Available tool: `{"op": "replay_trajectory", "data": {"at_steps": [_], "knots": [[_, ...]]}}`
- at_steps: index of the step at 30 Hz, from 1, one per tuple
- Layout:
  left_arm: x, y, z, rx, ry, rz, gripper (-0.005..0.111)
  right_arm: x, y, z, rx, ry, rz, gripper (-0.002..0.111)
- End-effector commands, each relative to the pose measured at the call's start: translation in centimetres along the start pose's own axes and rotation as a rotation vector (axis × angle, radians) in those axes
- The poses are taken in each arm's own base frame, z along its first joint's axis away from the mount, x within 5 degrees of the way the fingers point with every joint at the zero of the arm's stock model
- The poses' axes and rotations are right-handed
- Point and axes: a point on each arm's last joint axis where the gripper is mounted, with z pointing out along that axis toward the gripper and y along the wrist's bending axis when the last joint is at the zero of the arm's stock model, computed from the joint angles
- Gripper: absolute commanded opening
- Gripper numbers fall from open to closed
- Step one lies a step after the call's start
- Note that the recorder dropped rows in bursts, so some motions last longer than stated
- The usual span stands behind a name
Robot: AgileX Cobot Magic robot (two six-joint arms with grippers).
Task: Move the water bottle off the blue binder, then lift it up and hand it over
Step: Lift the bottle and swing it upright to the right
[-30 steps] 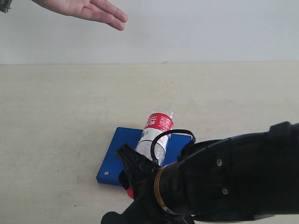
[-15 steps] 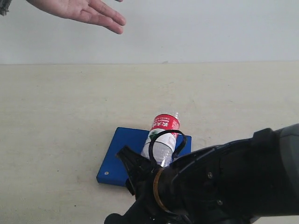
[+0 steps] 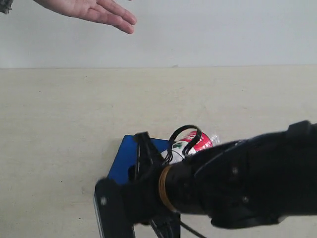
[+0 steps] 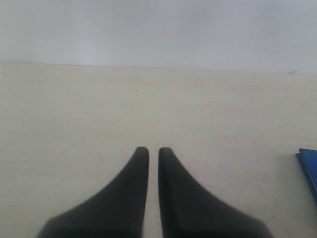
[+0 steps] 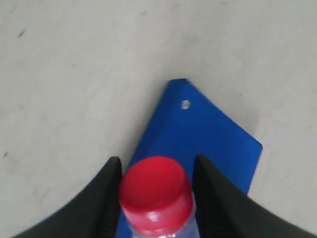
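The water bottle (image 5: 156,191) sits between the fingers of my right gripper (image 5: 157,159), which is shut on its body; its red cap points out past the fingertips. In the exterior view only the bottle's red and white label (image 3: 197,143) shows above my right arm (image 3: 237,183). The blue binder (image 5: 198,134) lies flat on the table under the bottle, one silver rivet (image 5: 185,104) near its corner, and my arm hides most of the binder (image 3: 125,154) in the exterior view. My left gripper (image 4: 153,150) is shut with nothing in it, over bare table beside the binder's edge (image 4: 309,166).
A person's open hand (image 3: 94,11) reaches in at the top left, well above and behind the table. The pale table (image 3: 59,124) runs back to a white wall. My right arm fills the lower right of the exterior view.
My right wrist has rolled and shifted left. The bottle has turned with it, its label end swinging right and dropping lower behind the arm. The hand has barely moved.
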Motion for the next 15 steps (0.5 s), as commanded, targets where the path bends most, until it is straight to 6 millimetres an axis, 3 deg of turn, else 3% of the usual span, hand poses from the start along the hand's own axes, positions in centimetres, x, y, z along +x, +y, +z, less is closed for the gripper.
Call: {"op": "replay_trajectory", "data": {"at_steps": [1,8,15], "knots": [[-0.1,0.0,0.0,0.007,-0.014,-0.002,0.007,2.0,-3.8,-1.9,0.114,-0.062,0.394,0.000],[-0.1,0.0,0.0,0.007,-0.014,-0.002,0.007,7.9,-8.7,-6.0,0.325,-0.158,0.741,0.000],[-0.1,0.0,0.0,0.007,-0.014,-0.002,0.007,14.3,-11.8,-10.8,0.589,-0.280,1.021,0.000]]}}
